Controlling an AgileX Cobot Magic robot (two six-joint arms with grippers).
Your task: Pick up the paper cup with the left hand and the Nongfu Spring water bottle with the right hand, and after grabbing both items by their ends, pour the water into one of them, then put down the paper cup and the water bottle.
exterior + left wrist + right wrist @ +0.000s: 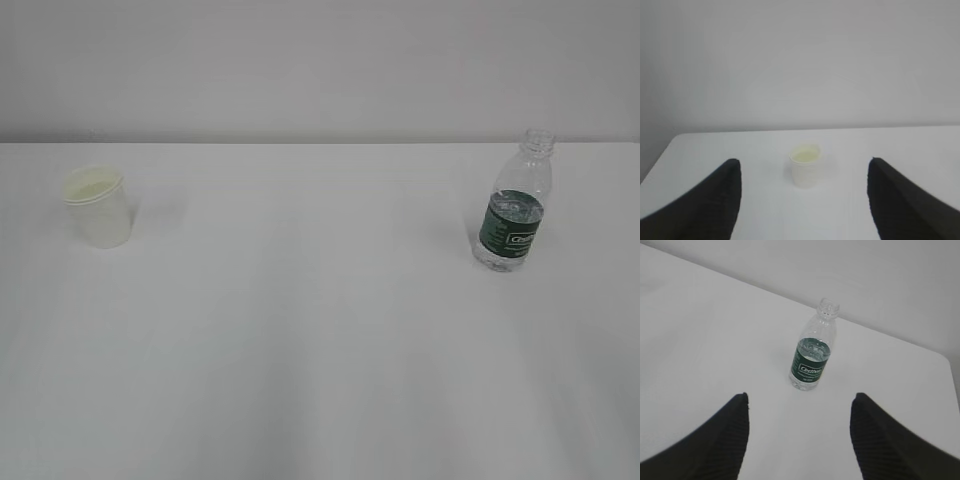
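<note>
Broadly, the white table [320, 360] carries both items upright and well apart: the C'estbon water bottle [513, 218] on the right, the paper cup [97, 206] on the left. Each lies straight ahead of its own arm, centred between spread, empty jaws: right hand [799, 440], left hand [804, 200]. The water seems low in the bottle.

Matt paper cup [98, 207], glossy clear plastic bottle [517, 205], matt table [320, 350]

Exterior looks slantwise down the table [320, 350]; wrist views face inward, sharing its far edge.
</note>
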